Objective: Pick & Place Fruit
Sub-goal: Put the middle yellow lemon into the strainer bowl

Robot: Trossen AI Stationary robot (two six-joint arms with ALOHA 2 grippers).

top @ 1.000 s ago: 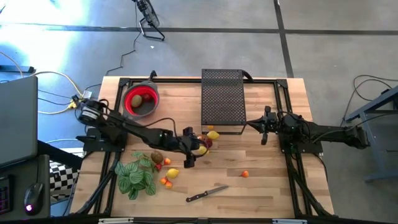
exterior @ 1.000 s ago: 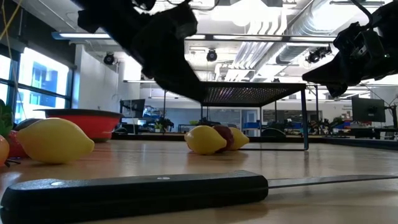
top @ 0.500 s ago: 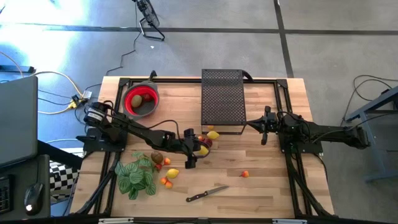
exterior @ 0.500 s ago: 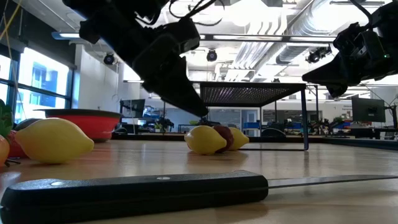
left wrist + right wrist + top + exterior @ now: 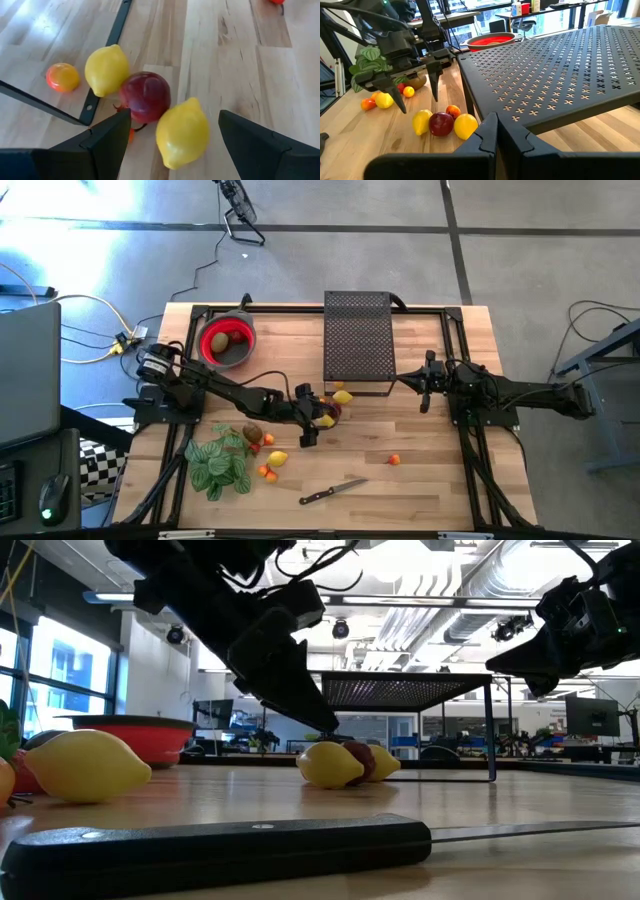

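Observation:
A cluster of fruit lies on the wooden table by the black rack's near corner: a lemon (image 5: 182, 132), a dark red apple (image 5: 145, 96), a second lemon (image 5: 106, 70) and a small orange (image 5: 62, 77). My left gripper (image 5: 312, 417) is open and hangs slanting down just above this cluster. In its wrist view its fingers stand on either side of the near lemon without touching it. More fruit lies near the plant: a kiwi (image 5: 252, 434), a lemon (image 5: 278, 459) and small oranges (image 5: 265, 471). My right gripper (image 5: 425, 385) waits shut at the right, above the table.
A red bowl (image 5: 228, 340) holding some fruit stands at the far left. A black perforated rack (image 5: 360, 335) stands at the far middle, a green leafy plant (image 5: 220, 463) at the near left. A black-handled knife (image 5: 332, 492) and a lone orange (image 5: 394, 460) lie near the front.
My left gripper has sunk a little toward the fruit cluster, staying open. The fruit has not moved.

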